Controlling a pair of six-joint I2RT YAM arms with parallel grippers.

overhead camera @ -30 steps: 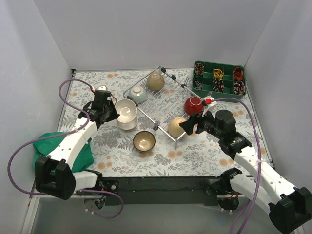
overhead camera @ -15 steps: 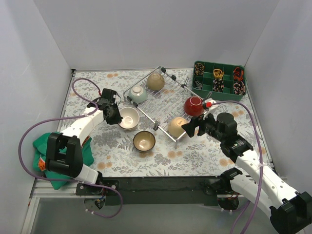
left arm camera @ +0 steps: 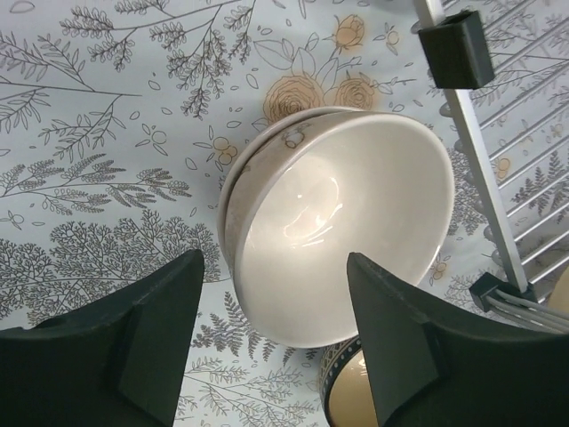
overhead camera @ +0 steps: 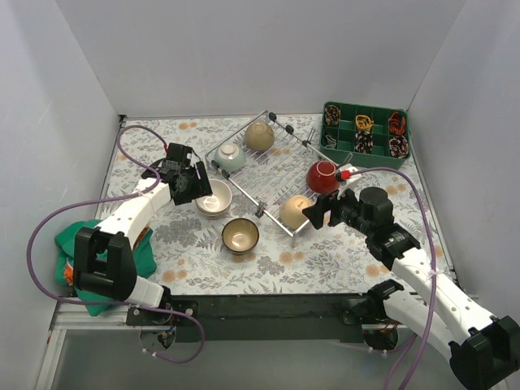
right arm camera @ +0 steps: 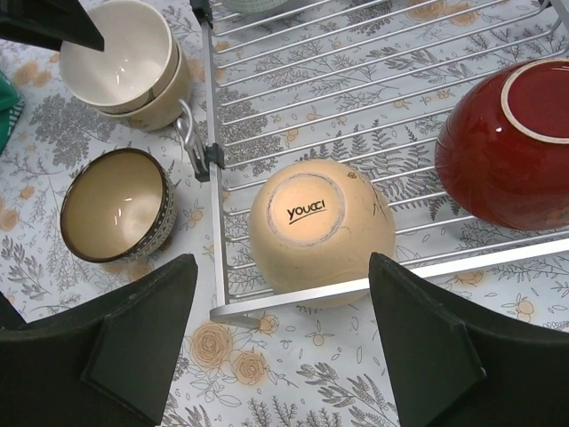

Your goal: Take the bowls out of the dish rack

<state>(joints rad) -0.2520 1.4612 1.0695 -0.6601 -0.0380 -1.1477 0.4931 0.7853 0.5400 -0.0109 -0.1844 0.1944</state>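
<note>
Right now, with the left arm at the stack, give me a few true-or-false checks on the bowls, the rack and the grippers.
1. The cream bowl below the left gripper sits nested in a lower bowl. True.
2. The dish rack is empty. False: four bowls are on it.
3. The red bowl stands mouth up. False: it is upside down, foot up.
4. The right gripper is shut on the tan bowl. False: it is open above that bowl.
5. The dark bowl stands upright on the table, off the rack. True.
</note>
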